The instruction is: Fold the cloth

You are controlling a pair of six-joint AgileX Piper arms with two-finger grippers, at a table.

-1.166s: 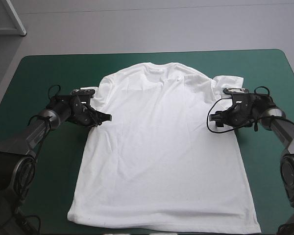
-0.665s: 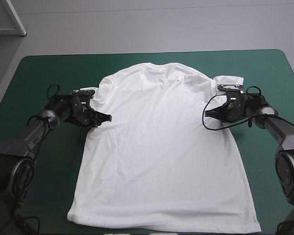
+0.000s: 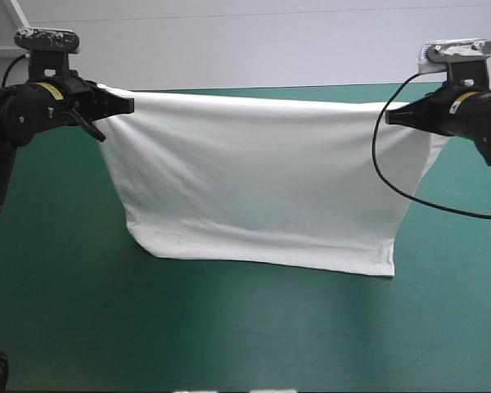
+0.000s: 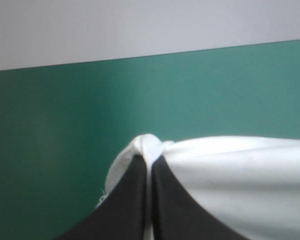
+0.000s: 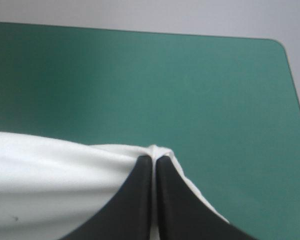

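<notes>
The T-shirt (image 3: 254,180) hangs in the air as a broad white sheet, stretched between the two hands above the teal-green tabletop (image 3: 229,336). The left hand (image 3: 124,105) pinches one upper corner and the right hand (image 3: 393,116) the other. In both wrist views the black fingers (image 4: 132,200) are all but closed, with a fold of cloth nipped at their tips. The top edge runs taut and the lower edge hangs near the tabletop; whether it touches, I cannot tell. This looks like the lift before a fold is laid. The next move calls for both hands to lift the cloth further up evenly, holding the tension, so it hangs flat and square. Nothing else shows on the tabletop to block them.
</notes>
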